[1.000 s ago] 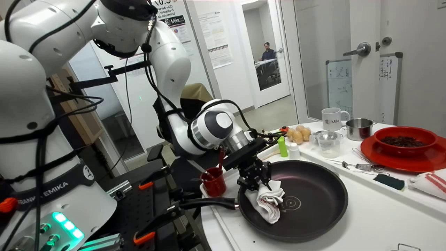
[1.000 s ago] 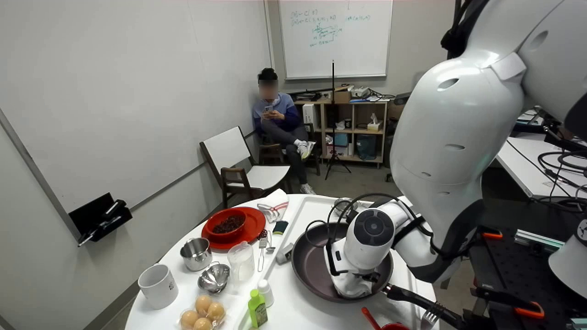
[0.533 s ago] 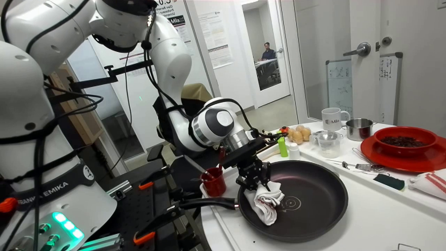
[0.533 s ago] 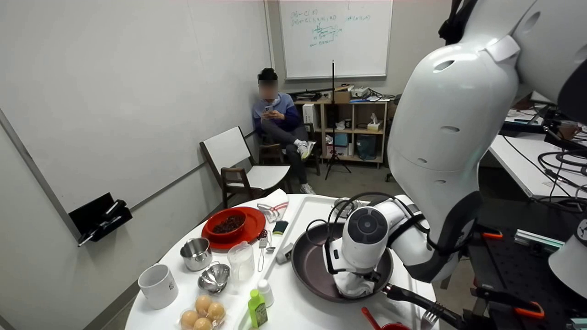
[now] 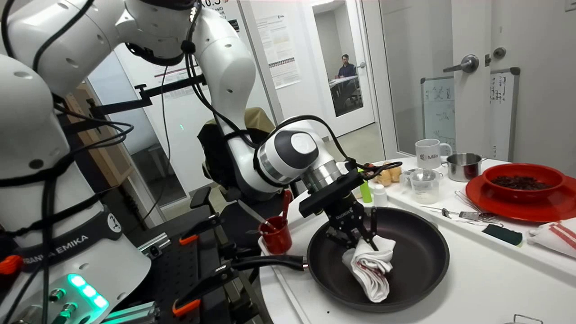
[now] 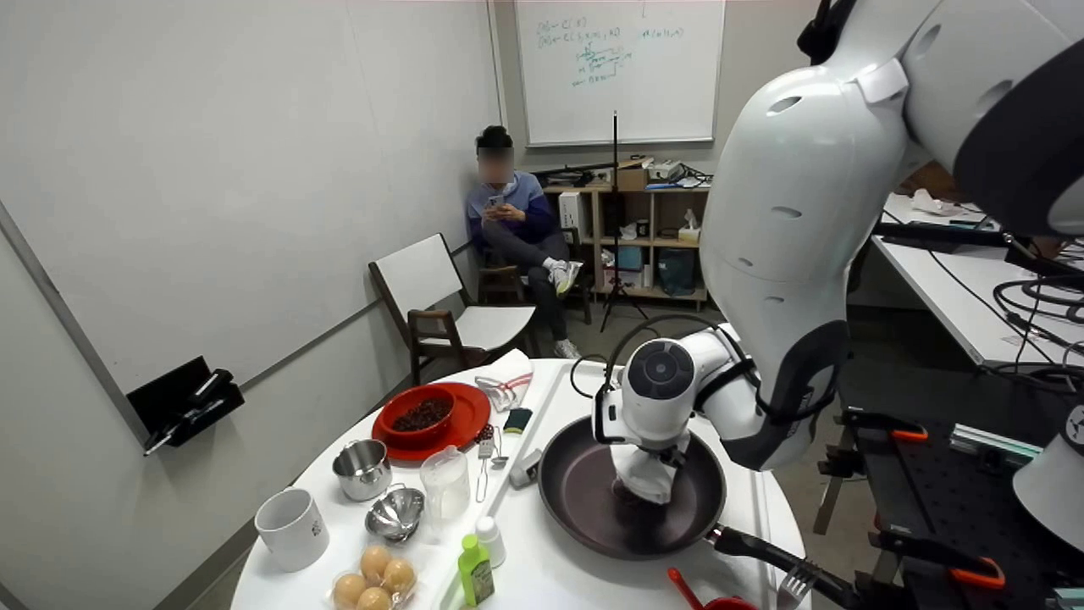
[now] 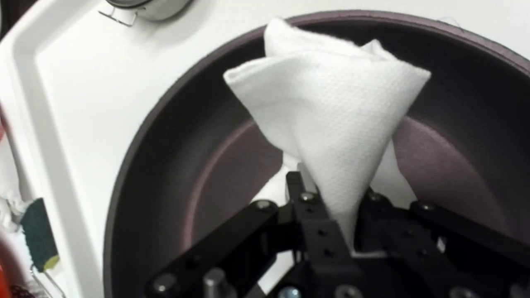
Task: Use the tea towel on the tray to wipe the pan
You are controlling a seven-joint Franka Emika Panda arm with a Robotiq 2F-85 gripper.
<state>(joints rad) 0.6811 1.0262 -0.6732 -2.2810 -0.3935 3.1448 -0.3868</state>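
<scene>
We find the tray (image 7: pixel 91 107) beneath the pan (image 5: pixel 416 254), which lies inside upward (so that, we suppose, wiping can reach its floor); over it the gripper (image 7: pixel 333 190), jaws nearly together, pinches the tea towel (image 5: pixel 371 270), loose folds spread below, probably for rubbing; whether they press firmly, we cannot tell.

Wrist view: large round black frying pan (image 7: pixel 232 182) cut off at right and bottom edges — floor partly hidden behind folded white tea towel (image 7: pixel 343 107). Towel partly hidden by black two-finger gripper (image 7: pixel 336 192), itself cut off at bottom. Round silvery container (image 7: pixel 161 8) cut off at top.

In an exterior view: red cup (image 6: pixel 730 604) cut off at bottom; seated person in blue sweater (image 6: pixel 533 203) — face blurred. In an exterior view: brown eggs (image 5: pixel 384 178) partly hidden behind black cabling (image 5: pixel 352 163).
</scene>
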